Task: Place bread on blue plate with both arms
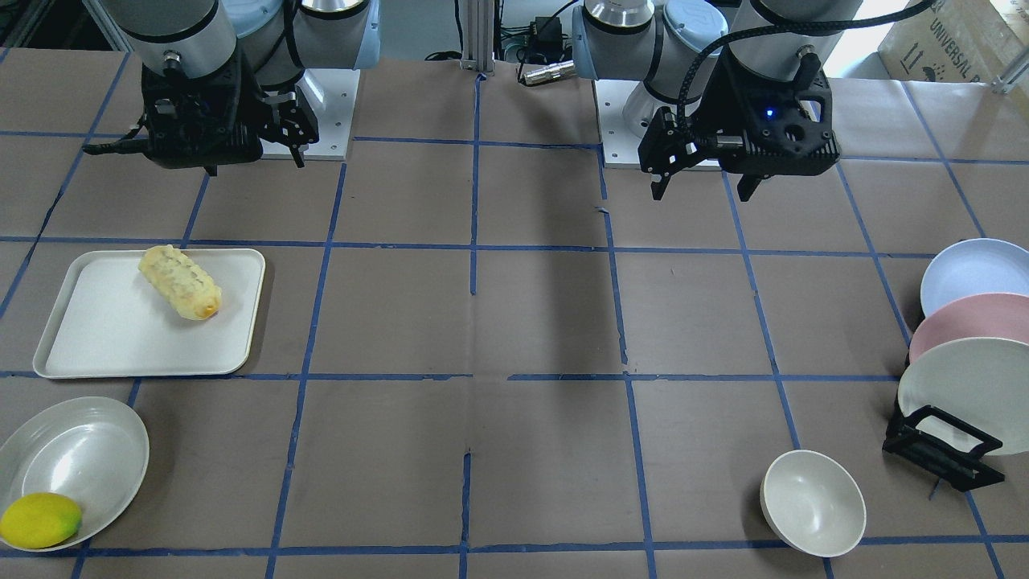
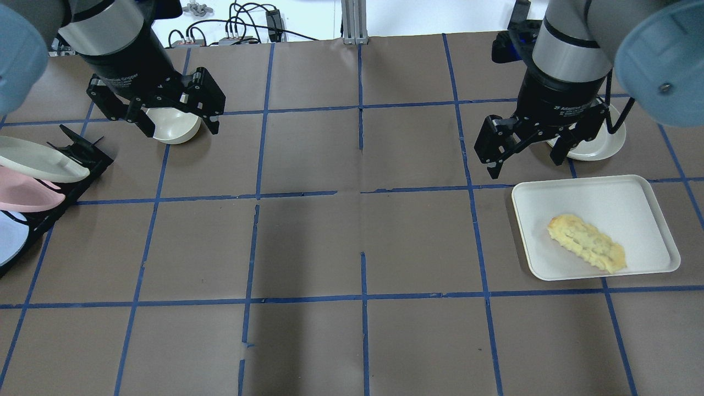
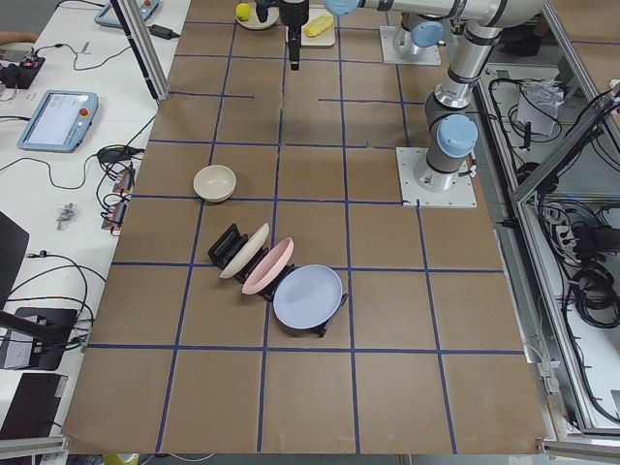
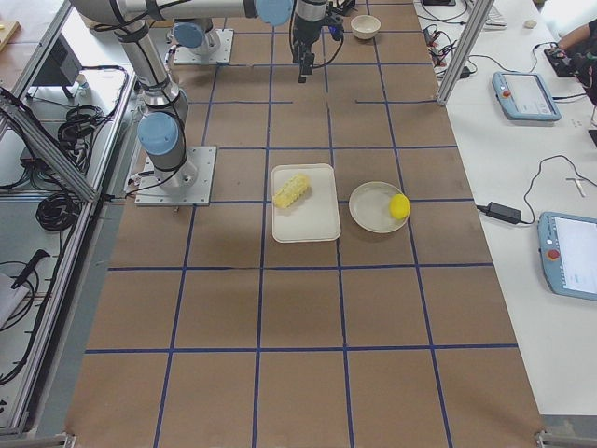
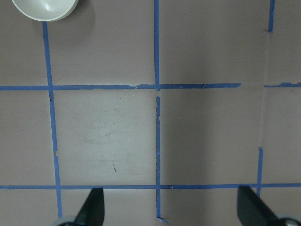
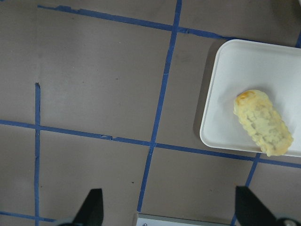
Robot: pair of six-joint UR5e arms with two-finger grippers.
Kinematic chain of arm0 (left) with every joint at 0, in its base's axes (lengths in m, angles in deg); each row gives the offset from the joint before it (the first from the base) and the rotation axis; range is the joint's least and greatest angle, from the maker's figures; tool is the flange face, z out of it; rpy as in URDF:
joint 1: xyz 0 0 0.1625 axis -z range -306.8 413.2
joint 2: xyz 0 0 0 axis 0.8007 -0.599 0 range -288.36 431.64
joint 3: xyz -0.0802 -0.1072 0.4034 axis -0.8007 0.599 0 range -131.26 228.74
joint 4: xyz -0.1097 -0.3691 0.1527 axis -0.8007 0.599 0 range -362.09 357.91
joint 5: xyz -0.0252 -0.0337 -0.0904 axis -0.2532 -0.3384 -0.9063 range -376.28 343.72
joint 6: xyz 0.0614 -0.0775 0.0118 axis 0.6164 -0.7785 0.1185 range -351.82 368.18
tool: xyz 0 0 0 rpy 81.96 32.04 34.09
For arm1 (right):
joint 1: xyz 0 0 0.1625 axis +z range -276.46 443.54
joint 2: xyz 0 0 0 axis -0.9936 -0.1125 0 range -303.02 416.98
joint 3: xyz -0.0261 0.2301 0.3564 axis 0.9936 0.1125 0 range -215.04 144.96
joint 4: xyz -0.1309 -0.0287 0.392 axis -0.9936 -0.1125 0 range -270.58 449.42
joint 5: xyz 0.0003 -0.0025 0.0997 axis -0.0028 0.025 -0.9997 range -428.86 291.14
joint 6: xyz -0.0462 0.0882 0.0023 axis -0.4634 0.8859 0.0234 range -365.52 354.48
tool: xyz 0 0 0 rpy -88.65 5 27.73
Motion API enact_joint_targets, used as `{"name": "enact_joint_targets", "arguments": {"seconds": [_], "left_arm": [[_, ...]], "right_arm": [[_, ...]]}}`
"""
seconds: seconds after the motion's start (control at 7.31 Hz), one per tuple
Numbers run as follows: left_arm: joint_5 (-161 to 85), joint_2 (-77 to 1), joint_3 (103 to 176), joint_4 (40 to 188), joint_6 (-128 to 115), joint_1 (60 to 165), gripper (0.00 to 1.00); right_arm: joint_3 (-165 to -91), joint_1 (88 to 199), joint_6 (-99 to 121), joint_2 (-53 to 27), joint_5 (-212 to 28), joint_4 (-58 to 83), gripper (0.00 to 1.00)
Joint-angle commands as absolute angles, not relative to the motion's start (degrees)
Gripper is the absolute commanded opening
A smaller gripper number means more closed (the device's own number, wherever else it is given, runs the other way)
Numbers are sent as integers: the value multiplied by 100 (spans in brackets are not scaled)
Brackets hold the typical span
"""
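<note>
The bread [image 1: 178, 281] lies diagonally on a white tray [image 1: 120, 338]; it also shows in the overhead view [image 2: 586, 250] and the right wrist view [image 6: 263, 121]. The blue plate [image 1: 977, 273] stands tilted in a black rack at the far end of the table on my left side, also seen from overhead [image 2: 8, 236] and in the exterior left view [image 3: 308, 296]. My right gripper [image 2: 523, 165] is open and empty, hovering beside the tray's far corner. My left gripper [image 2: 181, 132] is open and empty, high above the table near a bowl.
A pink plate [image 1: 965, 322] and an off-white plate [image 1: 969, 386] share the rack [image 1: 940, 450] with the blue one. An off-white bowl [image 1: 812, 503] stands near it. A lemon [image 1: 40, 520] lies on a grey-white plate [image 1: 80, 450] beyond the tray.
</note>
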State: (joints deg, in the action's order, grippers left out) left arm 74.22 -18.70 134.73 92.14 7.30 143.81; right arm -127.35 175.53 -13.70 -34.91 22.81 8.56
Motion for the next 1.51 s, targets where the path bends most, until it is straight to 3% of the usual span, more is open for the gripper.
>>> {"name": "enact_joint_targets", "arguments": {"seconds": [0.0, 0.41, 0.68, 0.82, 1.23, 1.37], "left_arm": [[7425, -1932, 13469, 9195, 721, 14382, 100], [7564, -1915, 13495, 9265, 808, 14189, 100], [8066, -1915, 13680, 9336, 1822, 12939, 99], [8031, -1906, 13689, 9405, 2672, 12096, 99], [8031, -2029, 13689, 9318, 4828, 10169, 98], [8014, -2246, 13654, 9092, 5522, 9667, 98]], "right_arm": [[-13377, 17582, -1369, -3495, 2316, -40, 100], [-13673, 17521, -1325, -3539, 2545, -41, 100], [-13279, 17294, -1517, -3548, 2519, 65, 100], [-13364, 17014, -3433, -3565, 2536, -4, 97], [-13898, 14522, -7560, -3697, 2527, -91, 100], [-14310, 14106, -7827, -3689, 2510, -371, 100]]}}
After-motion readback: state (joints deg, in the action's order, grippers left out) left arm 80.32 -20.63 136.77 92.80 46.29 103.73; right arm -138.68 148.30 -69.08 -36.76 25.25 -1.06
